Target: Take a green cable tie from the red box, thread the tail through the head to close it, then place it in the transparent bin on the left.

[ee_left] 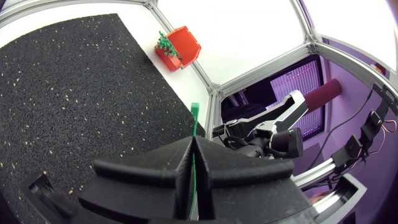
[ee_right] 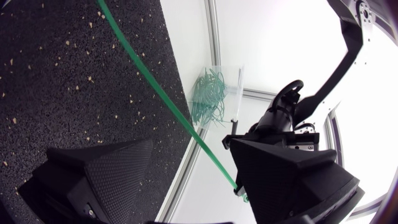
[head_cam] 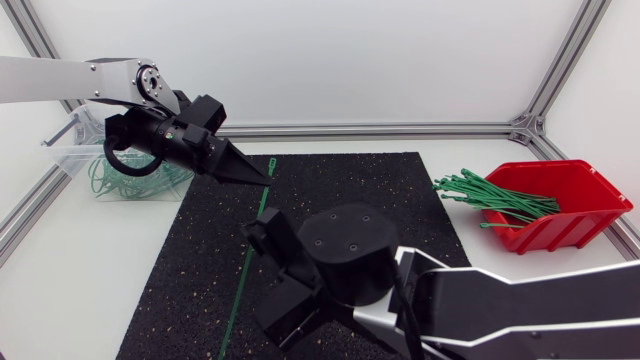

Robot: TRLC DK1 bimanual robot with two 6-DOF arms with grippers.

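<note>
One green cable tie [head_cam: 248, 262] in play, stretched lengthwise over black mat [head_cam: 340, 190]. My left gripper [head_cam: 262, 178] clamped tight near its far end, tip poking out past fingers. My right gripper [ee_right: 191, 152] spread wide, tie running between fingers, not pinched. Red box [head_cam: 575, 215] far right, transparent bin [head_cam: 70, 150] far left.

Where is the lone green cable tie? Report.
Head view: the cable tie runs over the black mat, left of centre, pinched near one end by the left gripper.
</note>
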